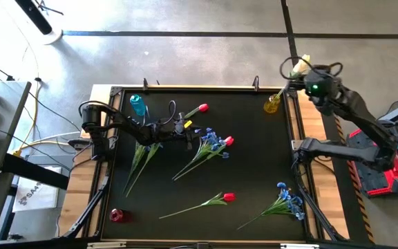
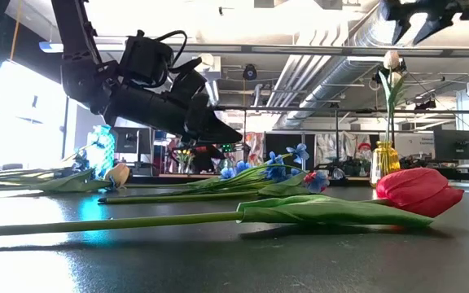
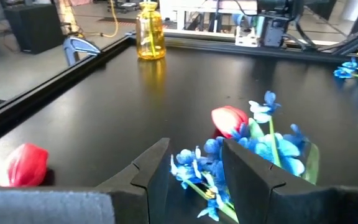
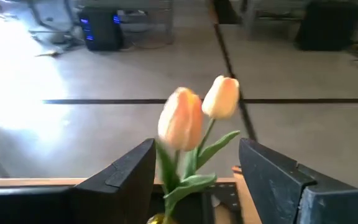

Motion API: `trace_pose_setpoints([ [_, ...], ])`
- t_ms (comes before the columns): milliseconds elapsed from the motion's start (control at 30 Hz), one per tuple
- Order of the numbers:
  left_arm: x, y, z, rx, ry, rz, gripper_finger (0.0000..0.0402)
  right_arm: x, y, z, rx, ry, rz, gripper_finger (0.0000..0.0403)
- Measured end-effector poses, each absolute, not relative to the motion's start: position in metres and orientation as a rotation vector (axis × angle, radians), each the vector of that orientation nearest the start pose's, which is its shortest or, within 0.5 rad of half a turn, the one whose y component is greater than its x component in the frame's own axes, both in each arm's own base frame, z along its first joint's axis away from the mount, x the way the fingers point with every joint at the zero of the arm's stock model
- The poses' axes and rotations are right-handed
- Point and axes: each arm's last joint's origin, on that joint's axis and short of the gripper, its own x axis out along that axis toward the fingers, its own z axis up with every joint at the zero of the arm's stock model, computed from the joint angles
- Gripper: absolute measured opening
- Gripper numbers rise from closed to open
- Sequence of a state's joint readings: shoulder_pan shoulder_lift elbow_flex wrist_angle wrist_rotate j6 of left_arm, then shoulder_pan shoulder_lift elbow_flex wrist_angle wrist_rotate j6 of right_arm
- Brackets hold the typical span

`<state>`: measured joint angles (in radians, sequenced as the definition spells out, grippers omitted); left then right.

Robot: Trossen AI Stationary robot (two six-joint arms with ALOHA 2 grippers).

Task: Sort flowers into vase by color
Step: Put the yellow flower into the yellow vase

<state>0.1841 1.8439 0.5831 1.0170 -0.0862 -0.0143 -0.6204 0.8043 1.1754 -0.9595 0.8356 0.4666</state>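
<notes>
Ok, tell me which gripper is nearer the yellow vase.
Right. The right gripper hangs just above the yellow vase, jaws open around its cream tulips. The left gripper is far across the table, over the blue spray.

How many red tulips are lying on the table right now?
3: one red tulip near the far edge, one mid-table beside a blue spray, one toward the near edge. The left arm may hide others.

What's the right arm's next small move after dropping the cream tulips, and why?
Probably lift the right gripper straight up and clear. Its fingers are open on either side of the cream tulips, whose stems already stand in the yellow vase at the table's far right corner. Rising first should avoid snagging the blooms before it heads for the loose flowers. The left gripper hovers over a blue spray.
</notes>
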Motion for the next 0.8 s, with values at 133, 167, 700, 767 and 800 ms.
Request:
trace_pose_setpoints([
  [133, 0.310, 0.061, 0.120, -0.003, 0.246, 0.308, 0.0133, 0.080, -0.075, 0.392, 0.309, 0.322, -1.358, 0.0220],
  [167, 0.310, 0.062, 0.121, 0.003, 0.250, 0.317, 0.0133, 0.081, -0.073, 0.391, 0.310, 0.339, -1.302, 0.0220],
  [700, 0.299, 0.077, 0.179, -0.043, 0.389, 0.372, 0.0133, 0.140, -0.047, 0.297, 0.325, 0.531, -0.798, 0.0220],
  [767, 0.299, 0.076, 0.188, -0.045, 0.417, 0.362, 0.0133, 0.146, -0.043, 0.281, 0.335, 0.515, -0.763, 0.0220],
  [800, 0.299, 0.075, 0.192, -0.045, 0.422, 0.344, 0.0133, 0.149, -0.040, 0.273, 0.341, 0.507, -0.746, 0.0220],
])
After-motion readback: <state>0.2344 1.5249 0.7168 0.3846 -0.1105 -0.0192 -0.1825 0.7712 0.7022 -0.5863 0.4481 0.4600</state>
